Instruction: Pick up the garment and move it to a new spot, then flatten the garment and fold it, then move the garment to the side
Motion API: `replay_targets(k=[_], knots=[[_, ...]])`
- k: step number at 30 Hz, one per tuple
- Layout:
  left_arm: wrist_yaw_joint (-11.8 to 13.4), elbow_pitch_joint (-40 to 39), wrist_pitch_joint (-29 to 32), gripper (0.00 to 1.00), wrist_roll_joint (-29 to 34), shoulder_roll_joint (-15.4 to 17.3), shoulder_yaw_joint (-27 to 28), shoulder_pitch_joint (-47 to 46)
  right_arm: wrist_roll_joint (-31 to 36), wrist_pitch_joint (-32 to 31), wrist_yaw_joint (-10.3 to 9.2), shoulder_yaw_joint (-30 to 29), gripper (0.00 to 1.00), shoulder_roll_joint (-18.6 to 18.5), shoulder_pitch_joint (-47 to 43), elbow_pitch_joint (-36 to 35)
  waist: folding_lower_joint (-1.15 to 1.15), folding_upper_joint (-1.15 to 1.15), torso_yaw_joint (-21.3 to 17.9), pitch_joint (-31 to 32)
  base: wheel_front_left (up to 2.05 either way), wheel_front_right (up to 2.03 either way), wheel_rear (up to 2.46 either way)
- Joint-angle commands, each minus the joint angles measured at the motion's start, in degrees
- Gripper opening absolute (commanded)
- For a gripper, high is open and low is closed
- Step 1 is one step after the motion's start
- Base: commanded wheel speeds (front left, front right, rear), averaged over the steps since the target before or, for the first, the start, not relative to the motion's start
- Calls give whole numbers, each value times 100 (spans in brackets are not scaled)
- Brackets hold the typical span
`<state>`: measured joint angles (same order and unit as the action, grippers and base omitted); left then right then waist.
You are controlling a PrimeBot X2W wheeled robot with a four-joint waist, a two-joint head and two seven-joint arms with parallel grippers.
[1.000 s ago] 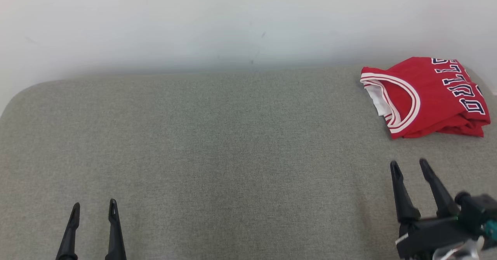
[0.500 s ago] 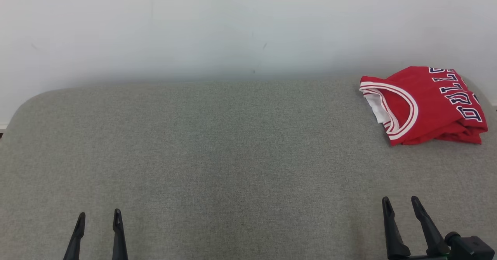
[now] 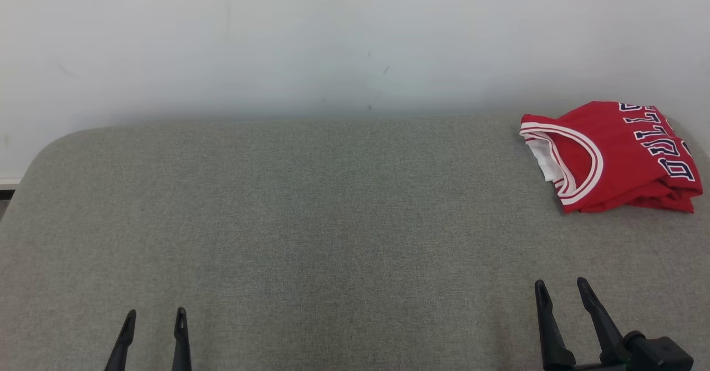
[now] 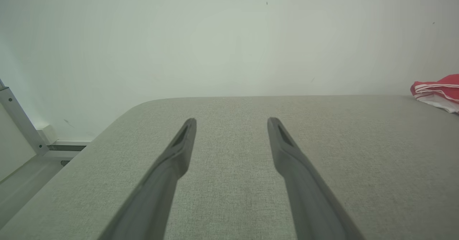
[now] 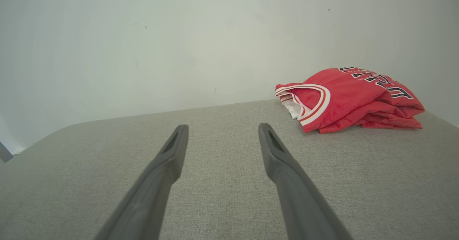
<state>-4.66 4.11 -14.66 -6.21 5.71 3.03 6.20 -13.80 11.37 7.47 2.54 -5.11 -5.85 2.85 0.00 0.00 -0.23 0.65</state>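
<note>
Both arms sit low at the near edge of the grey padded table (image 3: pixel 333 221), fingers pointing away from the robot toward the white wall (image 3: pixel 333 38). The left gripper (image 3: pixel 156 311) pokes up at the lower left of the head view, just its two dark tips in frame, jaws apart with nothing between them. The right gripper (image 3: pixel 559 282) is at the lower right with a bit more of it showing, including the black wrist block (image 3: pixel 657 354) behind it. Its fingers lean slightly left and are spread wide too, empty. None of the tips touch the padding.

The garment (image 3: pixel 613 157), a red jersey with white trim, lies folded in the far right corner of the table, well apart from both grippers, ahead and a little right of the right one.

From above, the head view gives the dark lettering along the jersey's right side and the white-trimmed opening facing left. The right wrist view comes in low, so the stacked layers of the fold show from the side. The left wrist view catches a sliver of trimmed edge at its far right, plus the table's rounded left corner and a pale metal bar (image 4: pixel 19 121) beyond it.
</note>
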Motion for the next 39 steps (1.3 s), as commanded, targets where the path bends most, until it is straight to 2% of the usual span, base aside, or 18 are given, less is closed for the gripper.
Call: replay_targets(k=[1,13,23,24,30,39], knots=[[-37,-14,45,100,-21,42,-48,43,37,7,3,-1,100,-1,4,-13,0,0,10,2,0,0,0],[-82,-325,496,100,-182,157,-156,92,112,-52,3,-7,100,42,-60,-85,0,0,48,2,0,0,0],[-2,-507,678,100,-190,197,-184,185,151,-93,3,-9,100,61,-81,-120,0,0,37,-4,0,0,0],[-5,-492,679,0,-200,178,-183,100,94,-79,1,-6,0,47,-34,-98,1,0,37,-4,0,0,0],[10,-207,707,0,-238,110,-203,137,41,-81,0,15,0,53,-119,152,1,0,36,-4,0,0,0],[-27,-46,897,0,-1268,63,-117,-54,-996,-237,0,-32,0,22,42,256,1,0,36,-10,0,0,0]])
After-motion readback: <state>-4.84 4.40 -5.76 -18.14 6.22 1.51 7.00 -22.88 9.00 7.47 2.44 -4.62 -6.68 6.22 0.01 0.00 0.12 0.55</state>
